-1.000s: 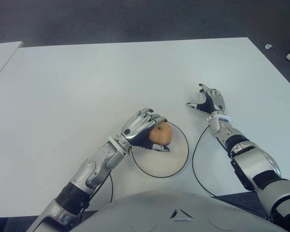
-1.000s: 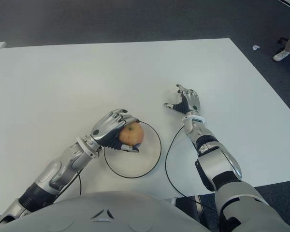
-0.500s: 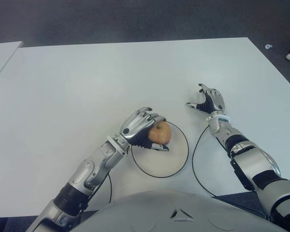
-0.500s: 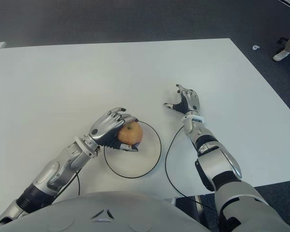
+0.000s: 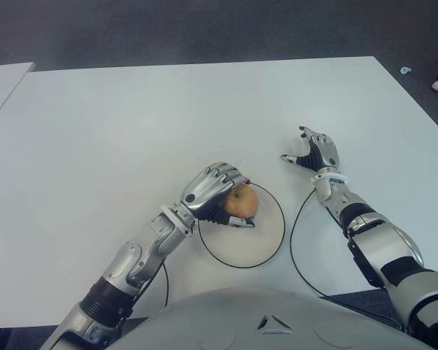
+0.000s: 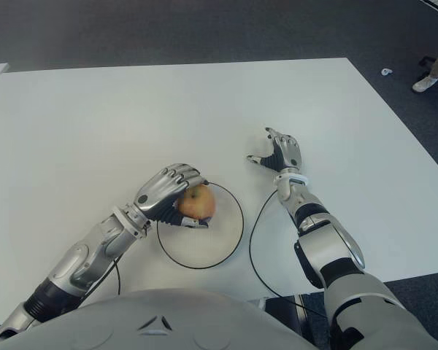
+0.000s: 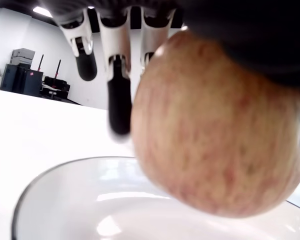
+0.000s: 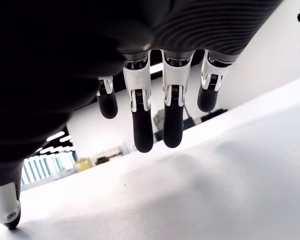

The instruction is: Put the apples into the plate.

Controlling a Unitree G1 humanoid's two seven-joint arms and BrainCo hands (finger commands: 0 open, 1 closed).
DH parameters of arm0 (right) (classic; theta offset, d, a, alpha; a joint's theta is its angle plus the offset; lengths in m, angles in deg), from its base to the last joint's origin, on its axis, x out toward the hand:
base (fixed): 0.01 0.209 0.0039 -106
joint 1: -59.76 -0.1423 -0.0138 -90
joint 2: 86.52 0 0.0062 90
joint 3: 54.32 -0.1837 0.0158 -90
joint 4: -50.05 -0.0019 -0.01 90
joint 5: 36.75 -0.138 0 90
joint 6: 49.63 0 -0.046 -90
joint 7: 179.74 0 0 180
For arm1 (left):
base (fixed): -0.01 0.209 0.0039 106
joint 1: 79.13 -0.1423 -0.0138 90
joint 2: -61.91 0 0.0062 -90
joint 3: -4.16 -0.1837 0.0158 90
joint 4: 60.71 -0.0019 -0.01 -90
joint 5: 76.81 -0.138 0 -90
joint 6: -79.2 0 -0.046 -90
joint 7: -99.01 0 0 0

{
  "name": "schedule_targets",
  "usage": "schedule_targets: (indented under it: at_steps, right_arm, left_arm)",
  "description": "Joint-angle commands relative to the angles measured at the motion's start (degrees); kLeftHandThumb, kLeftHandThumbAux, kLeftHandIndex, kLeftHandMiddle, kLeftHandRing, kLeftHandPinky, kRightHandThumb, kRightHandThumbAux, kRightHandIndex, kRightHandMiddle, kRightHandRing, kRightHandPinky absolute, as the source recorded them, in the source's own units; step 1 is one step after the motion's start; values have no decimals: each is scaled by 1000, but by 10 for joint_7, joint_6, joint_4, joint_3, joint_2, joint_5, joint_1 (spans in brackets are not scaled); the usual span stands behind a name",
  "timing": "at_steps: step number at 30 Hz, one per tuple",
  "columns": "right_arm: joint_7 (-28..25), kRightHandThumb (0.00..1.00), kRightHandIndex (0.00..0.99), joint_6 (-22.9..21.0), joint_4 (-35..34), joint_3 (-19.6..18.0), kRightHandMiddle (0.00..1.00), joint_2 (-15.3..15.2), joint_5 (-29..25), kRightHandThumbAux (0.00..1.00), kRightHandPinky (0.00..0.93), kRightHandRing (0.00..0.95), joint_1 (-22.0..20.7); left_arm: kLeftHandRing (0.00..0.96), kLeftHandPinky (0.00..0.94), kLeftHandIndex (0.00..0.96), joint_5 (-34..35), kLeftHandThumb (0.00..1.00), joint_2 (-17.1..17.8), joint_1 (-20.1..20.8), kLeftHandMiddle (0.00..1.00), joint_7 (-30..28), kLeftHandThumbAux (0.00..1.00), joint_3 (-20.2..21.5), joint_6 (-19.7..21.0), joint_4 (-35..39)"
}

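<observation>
Legible text, labels, brands, numbers, signs: none found on any surface in view.

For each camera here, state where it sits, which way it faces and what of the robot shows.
Left eye view: on the head, looking down at the white table; both arms show.
Right eye view: same, shifted slightly; shares the apple and plate.
Left wrist view: under the left robot hand, facing its apple over the plate.
Right wrist view: under the empty right robot hand, facing along the table.
</observation>
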Motion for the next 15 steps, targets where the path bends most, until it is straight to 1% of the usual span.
schedule_targets:
  at_steps: [1, 8, 10, 15]
  right_arm:
    - [-34, 347, 118, -9, 31, 18, 315, 69, 12, 586, 84, 263, 70]
    - [-36, 324, 111, -11, 31, 18, 310, 69, 12, 579, 83, 260, 70]
    - [-36, 320, 110, -12, 31, 19, 308, 69, 13, 579, 75, 257, 70]
    - [-36, 313, 109, -12, 31, 19, 305, 69, 13, 579, 64, 254, 70]
  left_arm:
    - [136, 155, 130, -3, 280, 1, -3, 163, -14, 280, 1, 6, 5]
    - [99, 78, 107, -3, 258, 3, -3, 129, -27, 275, 1, 10, 9]
    - [68, 43, 89, -1, 240, 5, -3, 103, -36, 269, 1, 12, 12]
    - [31, 9, 67, -1, 217, 5, -3, 71, -47, 261, 2, 15, 15]
